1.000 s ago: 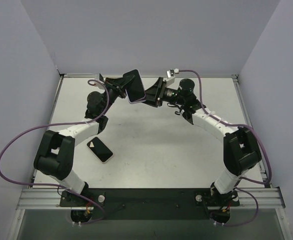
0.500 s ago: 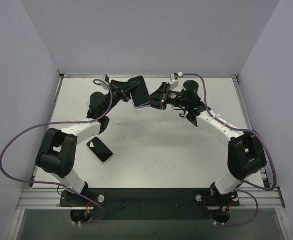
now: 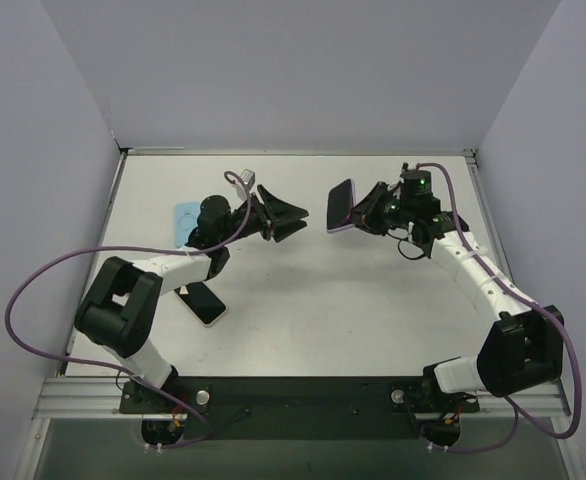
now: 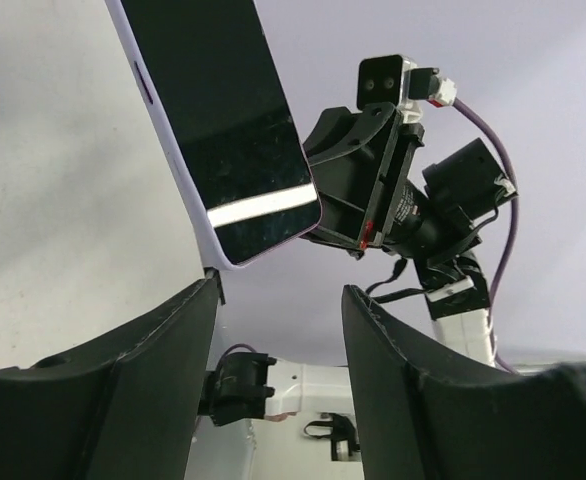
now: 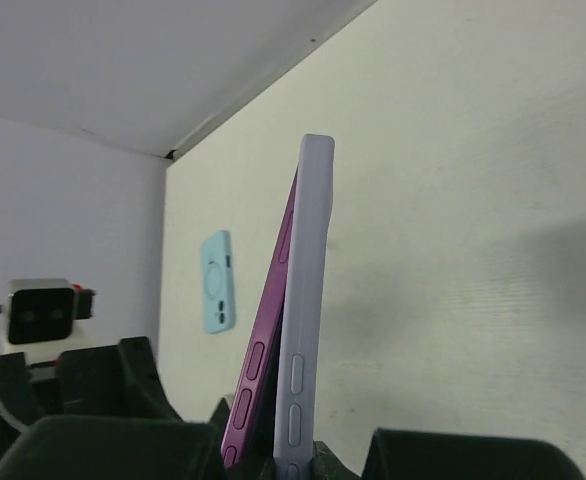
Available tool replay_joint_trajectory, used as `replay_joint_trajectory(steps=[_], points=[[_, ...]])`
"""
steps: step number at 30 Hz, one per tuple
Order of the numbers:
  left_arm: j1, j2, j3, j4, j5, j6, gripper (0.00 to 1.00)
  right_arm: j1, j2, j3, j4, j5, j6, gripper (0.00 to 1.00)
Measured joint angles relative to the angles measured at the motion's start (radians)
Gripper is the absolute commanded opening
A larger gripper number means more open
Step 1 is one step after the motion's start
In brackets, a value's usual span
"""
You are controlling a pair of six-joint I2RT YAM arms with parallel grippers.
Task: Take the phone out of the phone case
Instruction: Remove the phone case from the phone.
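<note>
Top view: the left claw (image 3: 283,215) hangs over the matte white table (image 3: 373,300) with its black fingers spread wide and nothing between them. Facing it, well apart, the right claw (image 3: 358,212) grips the phone (image 3: 339,205), a flat dark slab with rounded corners, held up off the table. A pale blue case (image 3: 186,222) lies flat near the far left. A second phone (image 3: 201,302), glossy and dark with a light rim, lies by the left arm.

Left wrist view: the two broad, matte black fingers (image 4: 143,390) stand far apart, empty. Above them the phone's (image 4: 223,120) glassy black screen shows a bright reflected stripe, edged by a lilac rim. The right claw clamps its lower end.

Right wrist view: the case (image 5: 308,260) appears edge-on, smooth lilac with moulded button bumps. The magenta phone (image 5: 268,330) meets it at the top and angles away lower down, partly out. The right claw (image 5: 283,455) is closed on their lower ends.
</note>
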Motion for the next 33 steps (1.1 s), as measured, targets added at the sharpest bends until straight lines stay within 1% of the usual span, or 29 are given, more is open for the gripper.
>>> replay_joint_trajectory(steps=[2,4,7,9,14,16,17,19,20,21,27,33], points=[[0.001,-0.021,0.0,-0.05,0.001,0.046,0.64,0.002,-0.018,0.0,-0.067,0.056,-0.053,0.0],[0.003,-0.052,0.0,-0.125,-0.002,0.104,0.63,0.025,-0.032,0.0,-0.144,0.157,-0.124,0.0],[0.008,-0.109,0.0,-0.254,-0.021,0.193,0.63,0.096,-0.036,0.0,-0.247,0.33,-0.222,0.0],[0.013,-0.147,0.0,-0.34,-0.047,0.246,0.63,0.151,-0.034,0.0,-0.299,0.418,-0.273,0.0],[0.031,-0.213,0.0,-0.473,-0.089,0.327,0.63,0.254,-0.029,-0.043,-0.336,0.552,-0.347,0.0],[0.042,-0.227,-0.004,-0.497,-0.099,0.345,0.63,0.294,-0.019,-0.076,-0.339,0.591,-0.364,0.0],[0.045,-0.23,-0.006,-0.504,-0.104,0.349,0.63,0.307,-0.011,-0.088,-0.341,0.605,-0.369,0.09],[0.054,-0.234,-0.014,-0.518,-0.107,0.356,0.63,0.334,0.016,-0.115,-0.342,0.627,-0.373,0.15],[0.056,-0.234,-0.019,-0.525,-0.109,0.359,0.63,0.346,0.033,-0.132,-0.337,0.633,-0.373,0.2],[0.059,-0.234,-0.023,-0.531,-0.109,0.36,0.63,0.353,0.044,-0.143,-0.333,0.636,-0.372,0.22],[0.06,-0.233,-0.03,-0.548,-0.109,0.372,0.62,0.364,0.106,-0.196,-0.268,0.644,-0.357,0.23],[0.05,-0.233,-0.03,-0.633,-0.136,0.42,0.62,0.367,0.134,-0.206,-0.218,0.648,-0.322,0.2]])
